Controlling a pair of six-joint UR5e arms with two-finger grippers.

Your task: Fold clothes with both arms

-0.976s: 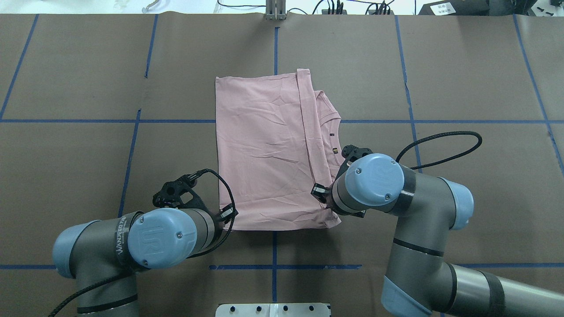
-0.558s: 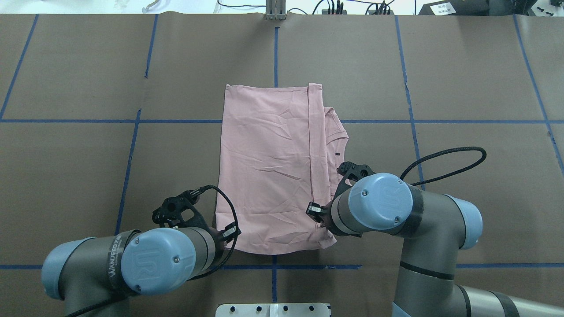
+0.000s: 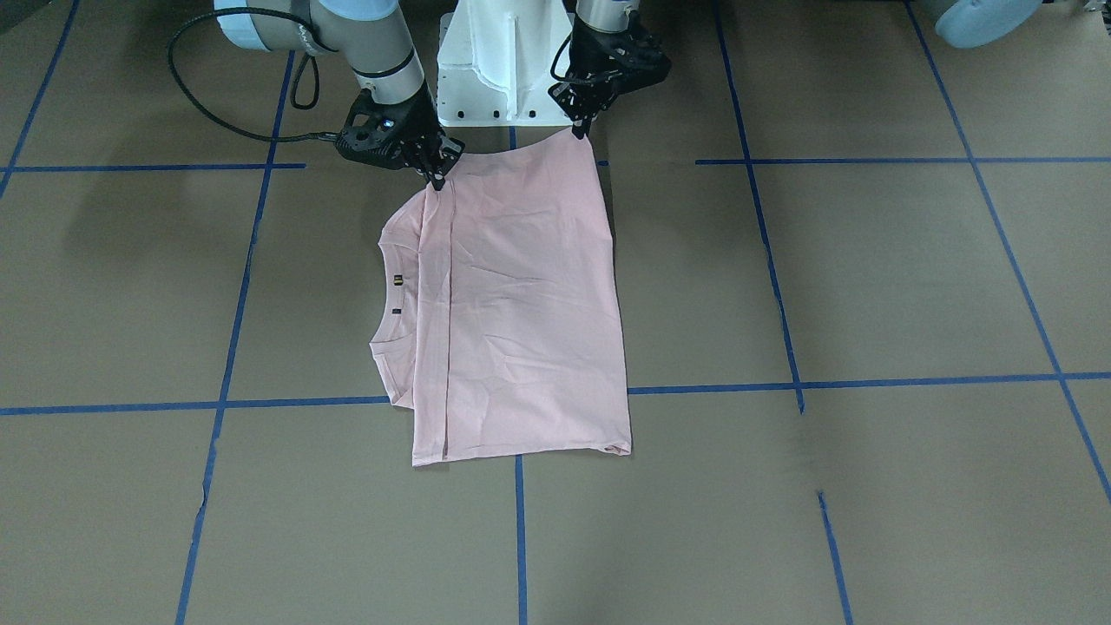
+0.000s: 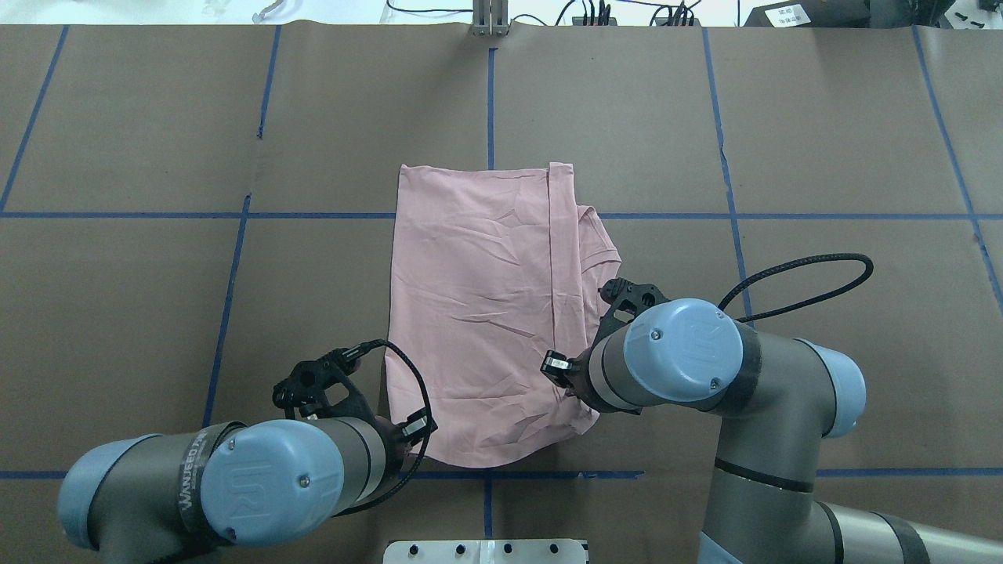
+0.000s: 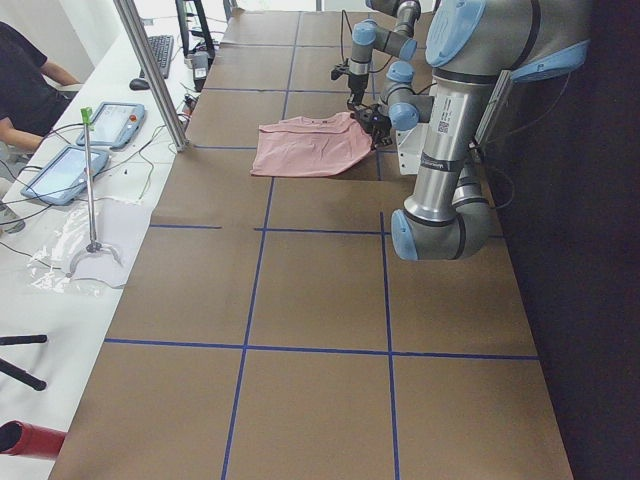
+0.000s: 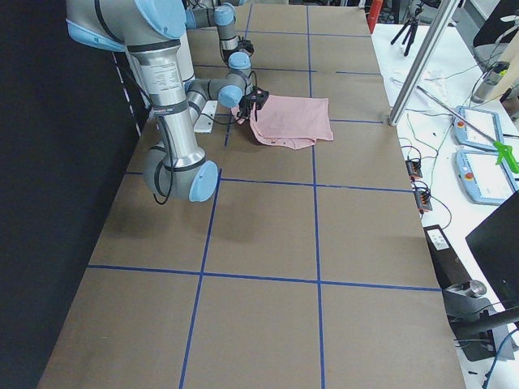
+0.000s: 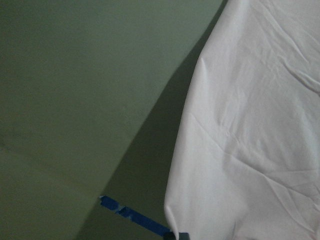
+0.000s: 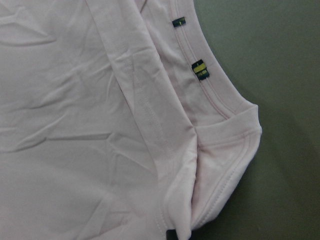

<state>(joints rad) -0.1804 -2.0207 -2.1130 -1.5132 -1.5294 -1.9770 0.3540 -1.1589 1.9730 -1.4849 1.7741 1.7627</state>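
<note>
T-shirt (image 4: 478, 313), pale pink, lies part-folded on the worktop (image 4: 157, 313) close to the robot. It looks light, limp and crease-prone. Left tool (image 3: 579, 130) and right tool (image 3: 437, 178) each pinch a near-edge corner, sensible holds.

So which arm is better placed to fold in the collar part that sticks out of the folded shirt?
Probably the right one. The right gripper pinches the T-shirt corner next to the protruding collar, while the left gripper holds the opposite corner, the whole shirt width away.
</note>
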